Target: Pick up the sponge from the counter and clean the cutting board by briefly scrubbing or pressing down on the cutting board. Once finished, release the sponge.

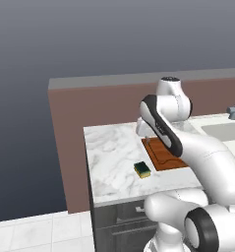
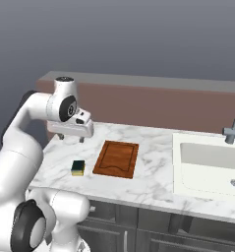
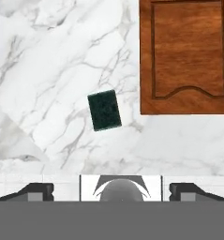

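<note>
Left base view: the sponge (image 1: 142, 170), green face up, lies on the white marble counter (image 1: 111, 157), just off the 9 o'clock edge of the cutting board (image 1: 164, 155), close but apart from it. The arm's white links cover the board's right part.

Right base view: the gripper (image 2: 71, 137) hangs above the counter (image 2: 153, 172), at 11 o'clock from the sponge (image 2: 78, 168) and well clear of it; its fingers stand wide apart and carry nothing. The cutting board (image 2: 117, 159) lies at 3 o'clock of the sponge, and a sink (image 2: 210, 165) farther right.

Hand view: the sponge (image 3: 104, 110) sits slightly turned on the counter (image 3: 52, 70), with the cutting board (image 3: 186, 56) at 1 o'clock. The dark fingertips (image 3: 36, 192) stand near opposite edges, spread wide.
</note>
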